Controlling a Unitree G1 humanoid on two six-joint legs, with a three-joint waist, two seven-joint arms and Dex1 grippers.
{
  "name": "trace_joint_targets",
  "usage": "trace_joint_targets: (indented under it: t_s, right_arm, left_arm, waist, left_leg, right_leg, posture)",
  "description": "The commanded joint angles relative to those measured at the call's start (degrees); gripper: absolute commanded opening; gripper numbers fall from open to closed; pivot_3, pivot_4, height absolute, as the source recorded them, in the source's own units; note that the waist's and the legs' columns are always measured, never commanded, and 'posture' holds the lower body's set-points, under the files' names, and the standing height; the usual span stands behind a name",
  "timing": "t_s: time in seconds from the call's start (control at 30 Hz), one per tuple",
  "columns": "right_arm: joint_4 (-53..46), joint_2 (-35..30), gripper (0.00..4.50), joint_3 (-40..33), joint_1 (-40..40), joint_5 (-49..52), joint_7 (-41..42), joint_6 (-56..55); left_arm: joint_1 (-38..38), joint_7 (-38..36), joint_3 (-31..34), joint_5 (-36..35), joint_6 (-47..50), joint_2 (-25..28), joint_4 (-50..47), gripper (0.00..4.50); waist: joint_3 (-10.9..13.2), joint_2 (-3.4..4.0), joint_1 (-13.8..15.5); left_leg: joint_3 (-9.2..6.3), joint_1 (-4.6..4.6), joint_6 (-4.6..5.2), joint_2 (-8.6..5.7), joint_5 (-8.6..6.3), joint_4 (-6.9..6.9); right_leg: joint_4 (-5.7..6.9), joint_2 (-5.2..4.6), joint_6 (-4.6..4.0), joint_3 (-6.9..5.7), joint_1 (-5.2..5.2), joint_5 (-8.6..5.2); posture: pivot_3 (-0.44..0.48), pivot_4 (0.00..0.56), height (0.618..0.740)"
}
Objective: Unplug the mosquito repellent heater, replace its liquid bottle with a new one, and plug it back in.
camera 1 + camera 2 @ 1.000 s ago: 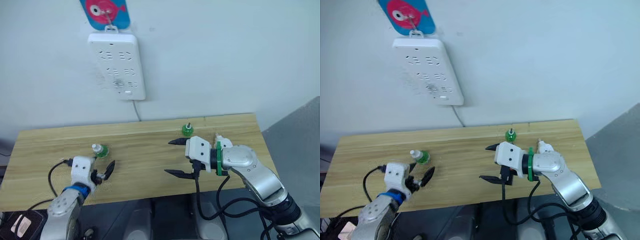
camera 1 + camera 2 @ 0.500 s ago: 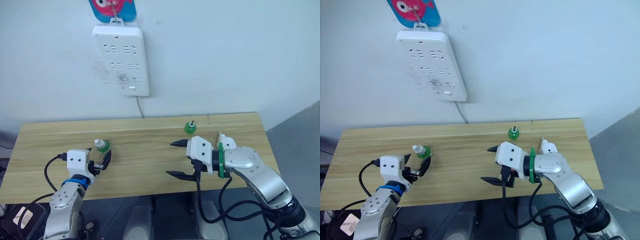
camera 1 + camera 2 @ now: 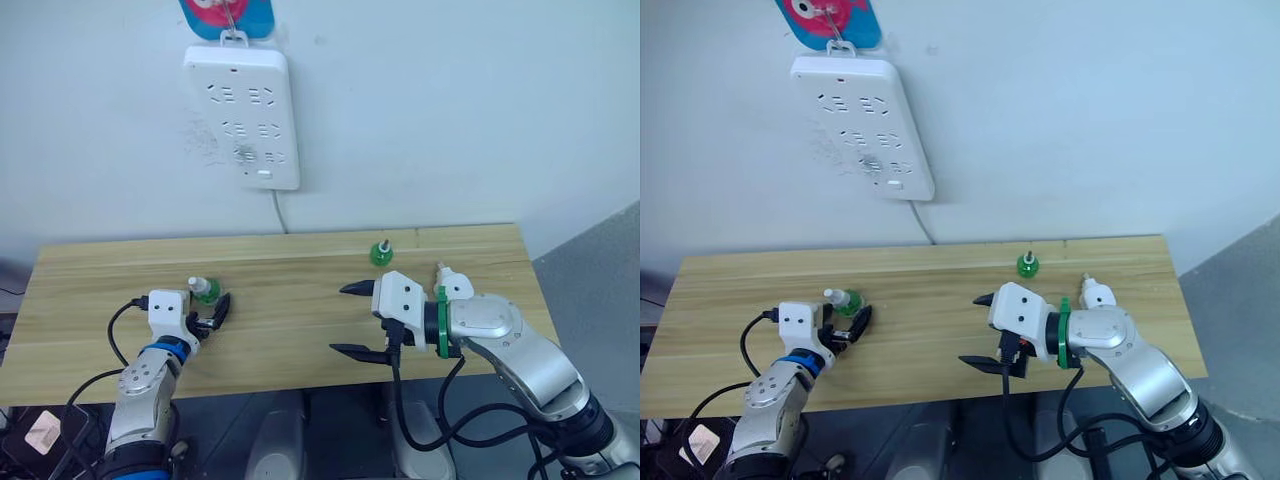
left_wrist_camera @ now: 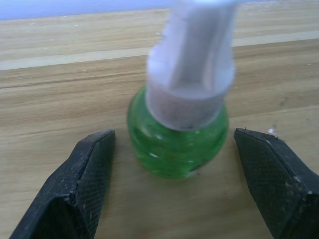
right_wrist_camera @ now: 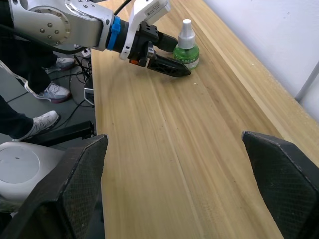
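A green liquid bottle (image 4: pixel 178 130) with a white cap stands on the left of the wooden table (image 3: pixel 290 300). My left gripper (image 3: pixel 212 308) is open, with one finger on each side of the bottle and neither touching it. A second green bottle (image 3: pixel 380 253) with a thin wick stands near the table's far edge, right of centre. My right gripper (image 3: pixel 346 318) hangs open and empty over the table's front middle. Partly hidden behind the right wrist is a small white piece that looks like the mosquito repellent heater (image 3: pixel 446 281).
A long white power strip (image 3: pixel 243 115) hangs on the wall above the table with no plug in its sockets. Its cable (image 3: pixel 278 215) drops behind the table. A person's shoes (image 5: pixel 55 92) stand on the floor on my side of the table.
My left gripper has moved forward, so the capped bottle now stands between its fingers. The right arm holds still. The camera has shifted a little.
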Motion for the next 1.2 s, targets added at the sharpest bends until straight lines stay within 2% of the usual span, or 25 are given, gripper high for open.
trace_joint_targets:
  t_s: [0.03,0.17,0.27,0.4,0.57,0.7,0.8,1.0,1.1,1.2]
  right_arm:
    - [-3.2,-0.4,4.50,-0.5,0.1,1.2,-0.1,0.1]
    - [-3.4,-0.7,4.50,-0.5,0.1,1.5,-0.1,0.5]
    - [-3.6,-0.9,4.50,-0.6,0.2,1.7,-0.1,0.8]
    - [-4.0,-1.2,4.50,-0.8,0.5,2.0,-0.3,1.0]
    - [-3.6,-1.4,4.50,-1.3,0.4,2.1,-0.7,0.3]
    - [-3.1,-0.6,4.50,-3.6,-0.5,3.8,-1.6,0.4]
    - [-3.9,-0.5,4.50,-7.3,-1.4,6.8,-1.6,2.1]
    - [-5.0,1.3,4.50,-9.8,-4.4,10.1,-5.2,7.3]
    - [-4.5,4.8,4.50,-9.3,-7.3,10.5,-10.0,11.4]
    - [-3.7,8.1,4.50,-7.6,-8.9,10.5,-12.6,13.6]
  left_arm:
    - [-0.6,-0.2,-0.4,0.8,-1.8,0.4,2.5,3.96]
    - [-1.6,-0.7,-0.7,0.8,-3.0,0.3,4.5,3.96]
    - [-2.5,-0.9,-0.7,0.8,-3.9,0.2,5.9,3.41]
    - [-2.5,-0.6,-0.6,1.0,-4.9,0.4,6.6,2.28]
    - [0.3,-0.6,-0.8,1.7,-5.5,1.1,2.7,2.25]
    - [4.5,-4.1,-4.0,2.6,-4.5,3.6,-9.1,2.25]
    - [4.5,-8.7,-8.8,2.3,0.5,6.8,-20.6,2.25]
    - [-0.7,-20.6,-17.7,-5.1,15.7,13.2,-35.2,2.25]
    - [-5.5,-24.9,-20.5,-8.8,23.0,15.4,-38.0,2.25]
    - [-10.7,-27.3,-22.3,-9.2,25.9,16.1,-36.8,2.25]
  waist:
    - [0.1,0.01,0.0]
    - [0.2,0.13,0.0]
    - [0.2,0.15,0.0]
    - [0.2,0.14,0.0]
    - [0.2,0.12,-0.1]
    - [0.1,-0.15,0.0]
    - [0.0,-0.30,0.6]
    - [-0.6,-0.45,0.1]
    - [-1.2,-0.36,-0.2]
    - [-1.9,-0.36,-0.5]
  left_leg:
    - [-0.04,0.00,0.00,0.00,0.00,0.00]
    - [-0.07,0.01,-0.01,0.01,0.00,0.00]
    - [-0.08,0.00,-0.01,0.01,0.00,-0.03]
    - [-0.08,-0.01,-0.01,0.01,0.00,-0.04]
    - [-0.05,-0.04,-0.01,0.09,0.00,-0.13]
    - [0.04,-0.05,-0.01,0.14,0.00,-0.49]
    - [-0.10,-0.10,-0.10,0.12,0.06,-0.68]
    - [-0.09,-0.19,-0.16,0.11,0.12,-0.81]
    - [-0.02,-0.29,-0.16,0.14,0.12,-0.88]
    - [0.12,-0.66,-0.23,0.11,0.17,-0.85]
  right_leg:
    - [0.00,0.00,0.00,0.00,0.00,0.00]
    - [-0.02,0.00,-0.12,0.03,0.00,-0.09]
    - [-0.05,0.00,0.04,0.02,-0.01,0.00]
    - [-0.13,0.00,0.08,0.02,-0.01,0.03]
    - [-0.45,0.00,0.22,0.01,0.00,0.11]
    - [-0.86,-0.01,0.48,0.01,0.01,0.27]
    - [-0.99,-0.03,0.43,-0.10,0.00,0.29]
    - [-1.32,-0.01,0.26,-0.16,0.04,0.45]
    - [-1.40,0.04,0.05,-0.20,-0.10,0.58]
    - [-1.40,0.14,-0.30,-0.35,-0.41,0.80]
  posture:
    - [-0.097,0.476,0.740]
    - [-0.100,0.477,0.740]
    - [-0.105,0.480,0.740]
    - [-0.106,0.472,0.740]
    - [-0.105,0.460,0.740]
    - [-0.082,0.435,0.740]
    - [-0.064,0.407,0.740]
    - [-0.084,0.337,0.740]
    - [-0.097,0.307,0.740]
    - [-0.114,0.276,0.740]
